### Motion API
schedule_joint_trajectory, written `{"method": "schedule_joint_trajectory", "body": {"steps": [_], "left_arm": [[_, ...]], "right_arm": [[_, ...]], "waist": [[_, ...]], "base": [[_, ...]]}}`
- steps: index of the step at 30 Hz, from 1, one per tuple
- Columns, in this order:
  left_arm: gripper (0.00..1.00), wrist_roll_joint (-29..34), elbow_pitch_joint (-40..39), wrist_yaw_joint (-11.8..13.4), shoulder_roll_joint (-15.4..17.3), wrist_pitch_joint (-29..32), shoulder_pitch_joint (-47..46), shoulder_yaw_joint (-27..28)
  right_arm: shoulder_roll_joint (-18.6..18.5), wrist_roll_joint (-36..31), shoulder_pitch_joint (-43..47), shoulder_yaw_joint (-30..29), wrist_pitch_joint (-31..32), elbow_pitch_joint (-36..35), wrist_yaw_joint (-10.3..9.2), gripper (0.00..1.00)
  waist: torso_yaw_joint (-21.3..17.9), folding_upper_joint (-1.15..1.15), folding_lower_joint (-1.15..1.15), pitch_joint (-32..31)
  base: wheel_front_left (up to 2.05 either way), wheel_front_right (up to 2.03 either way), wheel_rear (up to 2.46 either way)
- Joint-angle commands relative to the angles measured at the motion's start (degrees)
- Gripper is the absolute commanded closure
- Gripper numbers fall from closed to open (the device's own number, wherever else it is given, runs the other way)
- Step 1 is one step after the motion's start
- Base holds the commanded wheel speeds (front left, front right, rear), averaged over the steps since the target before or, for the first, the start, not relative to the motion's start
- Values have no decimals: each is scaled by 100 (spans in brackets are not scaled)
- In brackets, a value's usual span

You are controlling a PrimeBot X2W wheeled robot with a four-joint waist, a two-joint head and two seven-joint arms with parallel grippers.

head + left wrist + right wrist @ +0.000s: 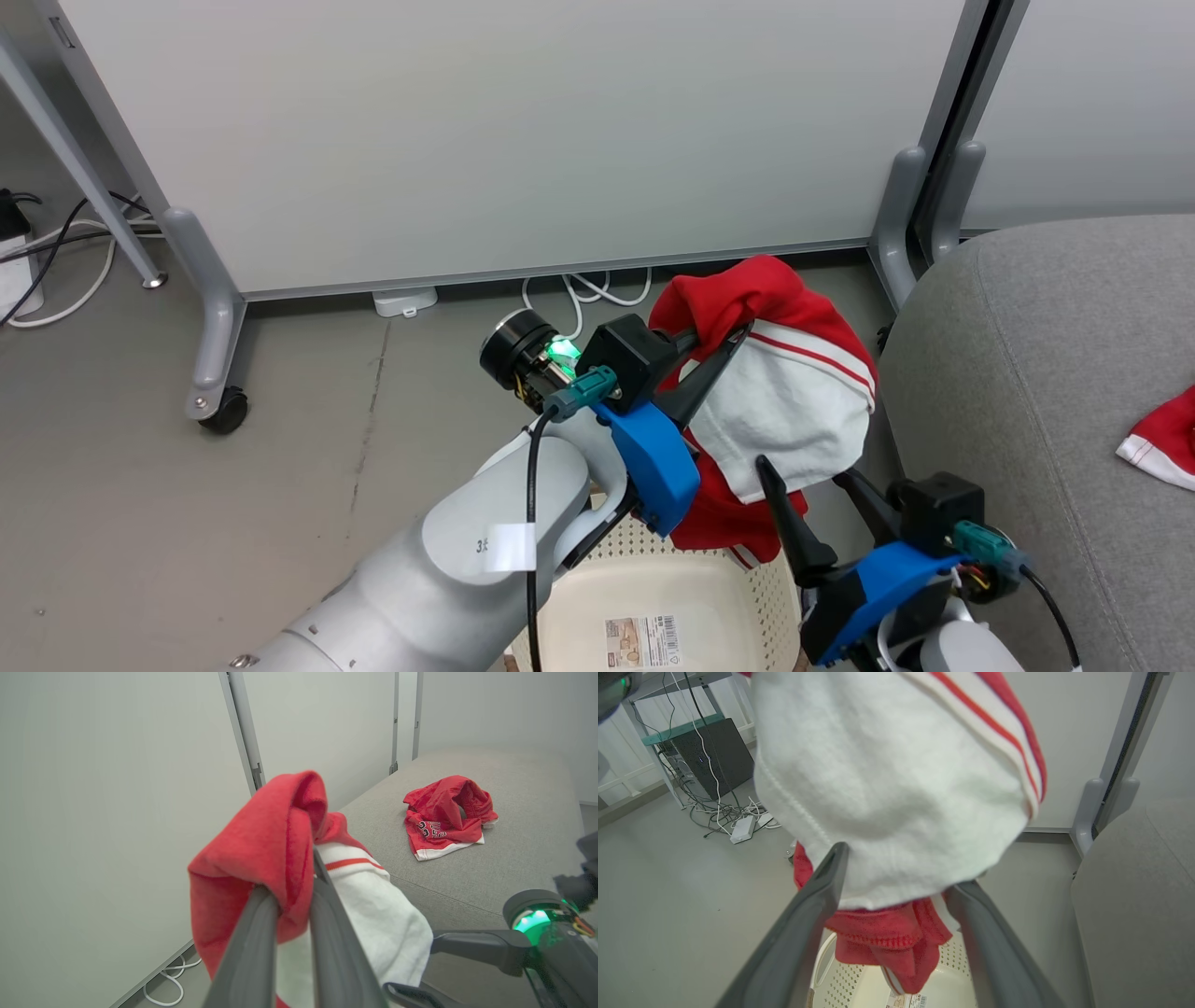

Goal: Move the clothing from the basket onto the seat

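Note the left gripper [728,341] clenched on a red fold of the garment [794,392], lifted above the basket [775,597], white panel and red tail hanging over its mouth. Note the right gripper [801,471] spread wide, grasping nothing, just under that panel; cannot tell real contact between cloth and its fingers [817,891] from mere overlap. Find the other garment [446,816] already lying on the seat [1027,373], off to the right of the basket.

Judge the step in hand as the handover to the right gripper. Trust the single pinch only until the right gripper has hold too, then ease it open. Raise enough to bring the red tail over the seat's rounded edge without dragging, given soft cloth prone to swinging and snagging. Swing right in one slow, smooth arc to damp the sway. Mind the right gripper: bring it in and close it on the white panel first, or risk draping the panel over those open fingers and tugging the fold out of the pinch. Aim well inside the cushion, near the other garment but not on top of it, to prevent any slide off the edge. Lower to rest the tail on the fabric, then release and lift straight away, checking for cloth caught on a finger. Count this as likely the last piece, judging by the bare basket floor around the label [642,642].
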Motion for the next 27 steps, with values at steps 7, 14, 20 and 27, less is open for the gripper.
{"method": "schedule_joint_trajectory", "body": {"steps": [7,14,20,27], "left_arm": [[100,-1,-35,7,-2,-28,-50,-50],[100,-39,-41,16,-3,-28,-43,-102],[100,-47,-40,0,-3,-28,-17,-156],[100,-98,0,-1,-3,-29,38,-192]], "right_arm": [[-7,60,-468,364,-108,162,3,0],[-7,-137,-835,480,-132,408,2,0],[-7,-284,-1024,398,-154,643,2,100],[-7,-294,-1084,384,-216,781,2,100]], "waist": [[-3,0,0,19],[0,0,0,35],[16,0,0,24],[-2,0,0,-25]], "base": [[0,0,0],[0,0,0],[0,0,0],[0,0,0]]}}
